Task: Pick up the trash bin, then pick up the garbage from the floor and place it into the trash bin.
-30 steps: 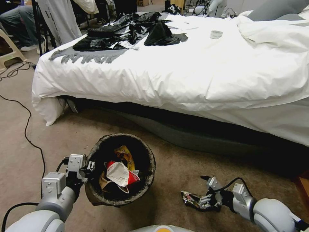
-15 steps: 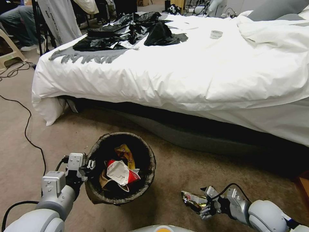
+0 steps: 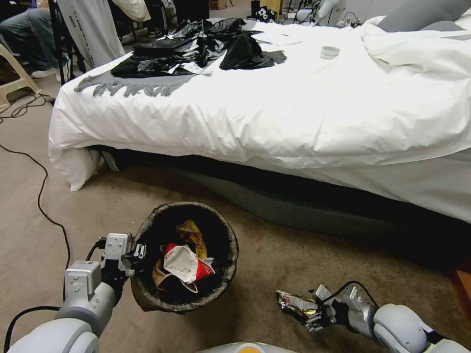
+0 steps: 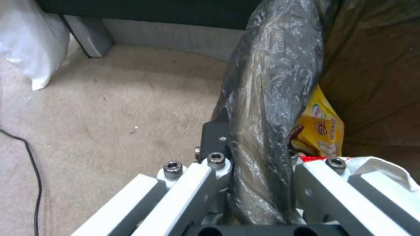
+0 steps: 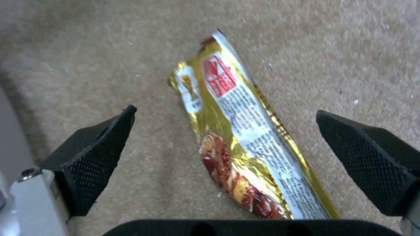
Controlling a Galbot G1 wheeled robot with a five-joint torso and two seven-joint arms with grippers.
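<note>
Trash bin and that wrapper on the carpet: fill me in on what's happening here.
The left gripper is clamped on the rim of the trash bin, which already holds a yellow wrapper and a red-white wrapper. The right gripper is low over the floor with its fingers open on either side of a gold snack wrapper, which lies flat on the carpet, not yet gripped. A bed stands just beyond.

A bed (image 3: 304, 113) with rumpled white bedding stands on tan carpet (image 3: 98, 206). Black plastic bags (image 3: 196, 46) lie on it. A black cable (image 3: 41, 196) crosses the carpet.
</note>
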